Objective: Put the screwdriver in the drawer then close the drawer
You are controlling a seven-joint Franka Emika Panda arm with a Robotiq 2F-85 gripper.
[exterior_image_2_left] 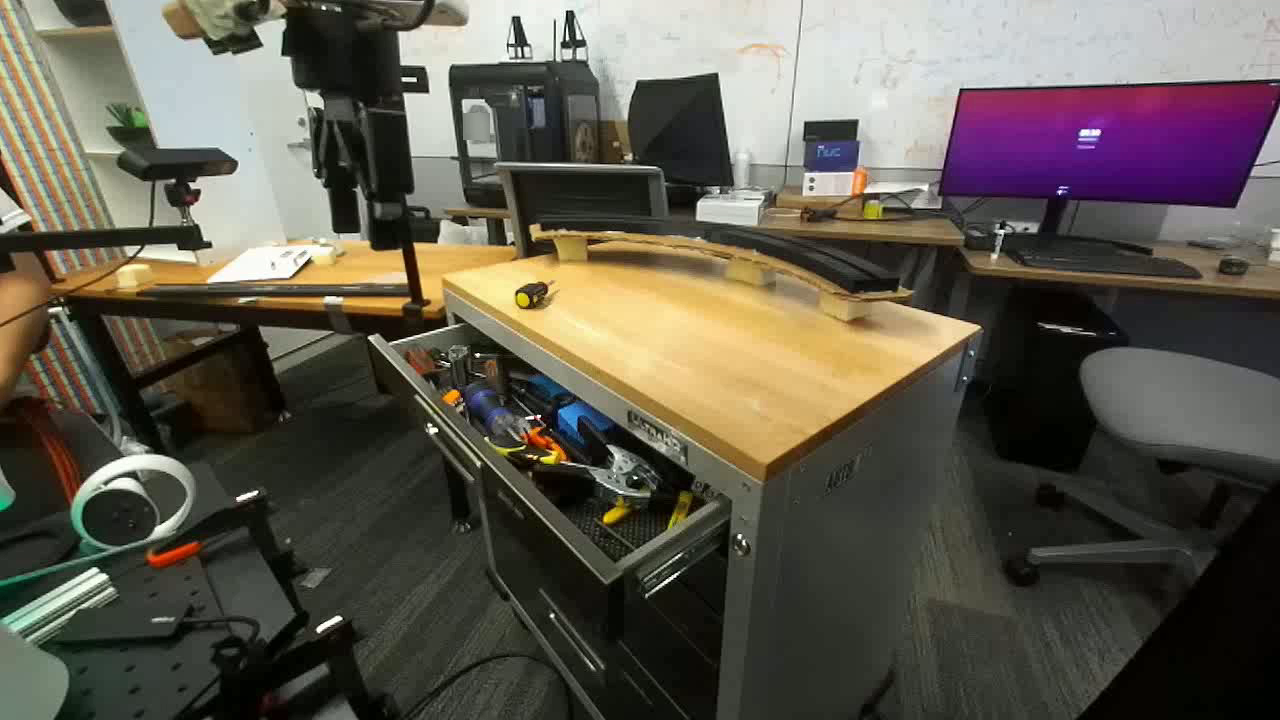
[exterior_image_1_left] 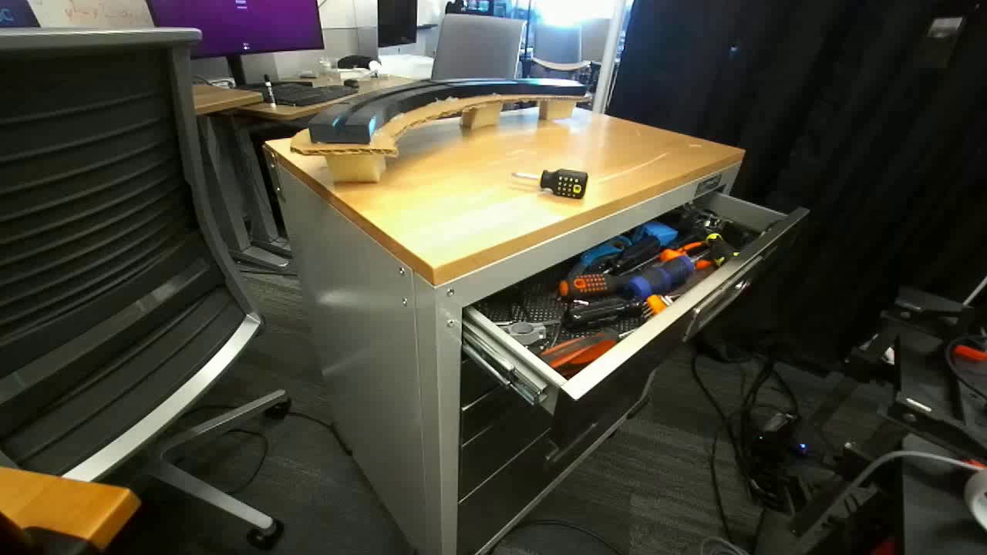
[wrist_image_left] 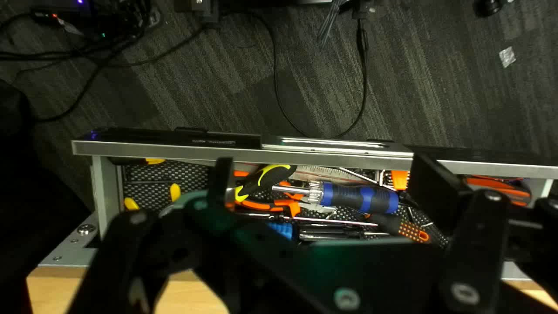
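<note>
The screwdriver (exterior_image_1_left: pixel 569 183), short and black with yellow dots, lies on the wooden cabinet top near its front edge. It also shows in an exterior view (exterior_image_2_left: pixel 531 295), its yellow end toward the drawer side. It is out of view in the wrist view. The top grey drawer (exterior_image_1_left: pixel 617 356) is pulled open and holds many tools; its front lip also shows in an exterior view (exterior_image_2_left: pixel 560 529) and the wrist view (wrist_image_left: pixel 174 151). My gripper (wrist_image_left: pixel 324 179) is open and empty, its fingers wide apart above the drawer. In an exterior view my gripper (exterior_image_2_left: pixel 365 220) hangs fingers down, above the cabinet top's level.
A curved black piece (exterior_image_1_left: pixel 463 92) on cardboard and foam blocks stands along the back of the cabinet top (exterior_image_1_left: pixel 463 223). The drawer holds a blue-handled tool (wrist_image_left: pixel 359 197), orange pliers (wrist_image_left: pixel 266 205) and other tools. An office chair (exterior_image_1_left: pixel 100 193) stands beside the cabinet.
</note>
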